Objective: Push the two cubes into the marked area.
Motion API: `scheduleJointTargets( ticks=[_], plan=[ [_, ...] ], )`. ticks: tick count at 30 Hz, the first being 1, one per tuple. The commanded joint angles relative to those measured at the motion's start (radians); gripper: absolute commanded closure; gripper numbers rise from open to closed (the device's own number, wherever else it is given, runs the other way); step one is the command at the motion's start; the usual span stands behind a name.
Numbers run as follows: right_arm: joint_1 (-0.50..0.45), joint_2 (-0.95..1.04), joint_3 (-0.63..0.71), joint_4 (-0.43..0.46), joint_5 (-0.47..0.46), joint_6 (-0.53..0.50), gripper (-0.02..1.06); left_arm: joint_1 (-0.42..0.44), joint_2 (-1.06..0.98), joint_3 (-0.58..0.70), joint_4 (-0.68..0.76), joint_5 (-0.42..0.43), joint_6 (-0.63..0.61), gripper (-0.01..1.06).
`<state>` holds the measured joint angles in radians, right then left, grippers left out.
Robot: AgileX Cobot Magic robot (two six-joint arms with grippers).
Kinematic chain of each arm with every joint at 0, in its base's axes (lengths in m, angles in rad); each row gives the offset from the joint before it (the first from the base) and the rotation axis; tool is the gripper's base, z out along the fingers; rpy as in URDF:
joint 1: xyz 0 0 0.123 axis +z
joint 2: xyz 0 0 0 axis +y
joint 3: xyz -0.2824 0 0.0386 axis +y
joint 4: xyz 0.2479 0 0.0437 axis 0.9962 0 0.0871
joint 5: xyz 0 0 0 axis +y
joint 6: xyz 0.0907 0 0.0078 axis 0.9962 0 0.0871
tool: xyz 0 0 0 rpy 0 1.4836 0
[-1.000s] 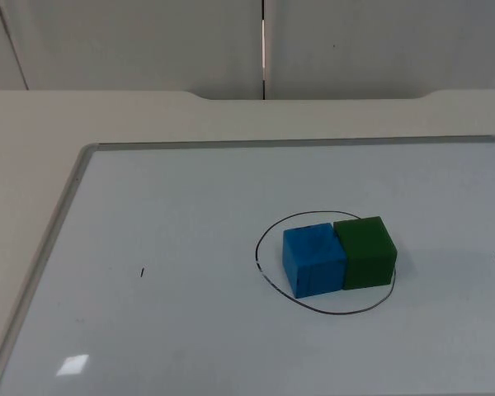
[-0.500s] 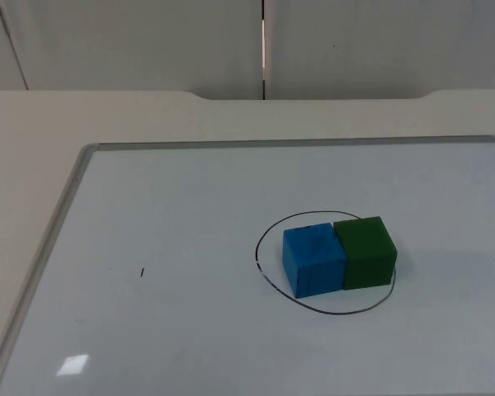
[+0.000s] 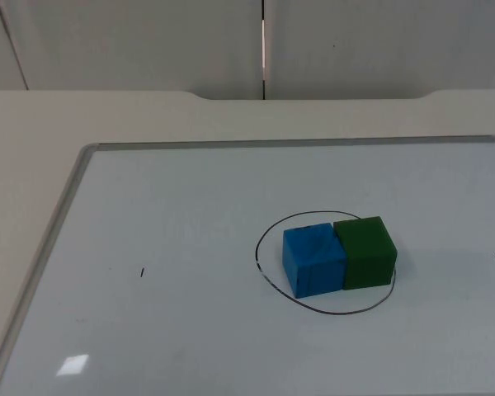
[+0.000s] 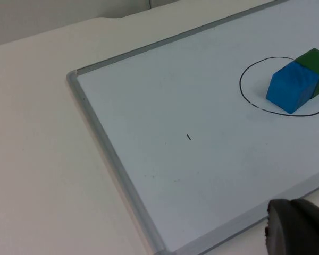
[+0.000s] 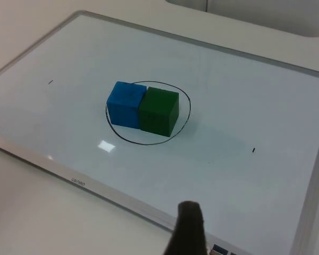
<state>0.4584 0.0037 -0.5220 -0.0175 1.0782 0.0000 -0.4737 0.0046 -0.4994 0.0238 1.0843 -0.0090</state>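
The blue cube and the green cube sat touching, side by side, inside the hand-drawn black circle on the whiteboard, which lay flat on the table. The pair stood nearer the whiteboard's right edge than its left. The left tool hung off the whiteboard's near edge and the right tool likewise; whether either tool's fingers were apart or together could not be told.
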Motion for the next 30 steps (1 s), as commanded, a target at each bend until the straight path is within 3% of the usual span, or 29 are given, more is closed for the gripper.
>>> scheduleJointTargets(
  ticks=[1, 4, 8, 11, 15, 20, 21, 24, 26, 30],
  plan=[
    [0.005, -0.004, 0.007, -0.005, 0.001, -0.008, 0.41, -0.001, -0.005, 0.005, 0.009, -0.009, 0.0, 1.05],
    [0.005, -0.004, 0.007, -0.005, 0.001, -0.008, 0.35, -0.001, -0.005, 0.005, 0.009, -0.009, 0.0, 1.05],
    [0.005, -0.004, 0.007, -0.005, 0.001, -0.008, 0.09, -0.001, -0.005, 0.005, 0.009, -0.009, 0.0, 1.05],
    [0.005, -0.004, 0.007, -0.005, 0.001, -0.008, -0.01, -0.001, -0.005, 0.005, 0.009, -0.009, 0.0, 1.05],
    [0.005, -0.004, 0.007, -0.005, 0.001, -0.008, -0.01, -0.001, -0.005, 0.005, 0.008, -0.009, 0.0, 0.95],
    [0.005, -0.004, 0.007, -0.005, 0.001, -0.006, -0.01, -0.001, -0.005, 0.005, 0.008, -0.009, 0.0, 0.48],
    [0.005, -0.004, 0.007, -0.005, 0.001, -0.006, -0.01, -0.001, -0.005, 0.005, 0.008, -0.009, 0.0, 0.48],
    [0.005, -0.004, 0.007, -0.005, 0.001, -0.006, -0.01, -0.001, -0.005, 0.005, 0.008, -0.009, 0.0, 0.23],
    [0.005, -0.004, 0.007, -0.005, 0.001, 0.0, -0.01, -0.001, -0.005, 0.005, 0.008, -0.009, 0.0, 0.14],
    [0.005, -0.004, 0.007, -0.005, 0.001, 0.0, -0.01, -0.001, -0.005, 0.005, 0.008, -0.009, 0.0, 0.12]
  ],
)
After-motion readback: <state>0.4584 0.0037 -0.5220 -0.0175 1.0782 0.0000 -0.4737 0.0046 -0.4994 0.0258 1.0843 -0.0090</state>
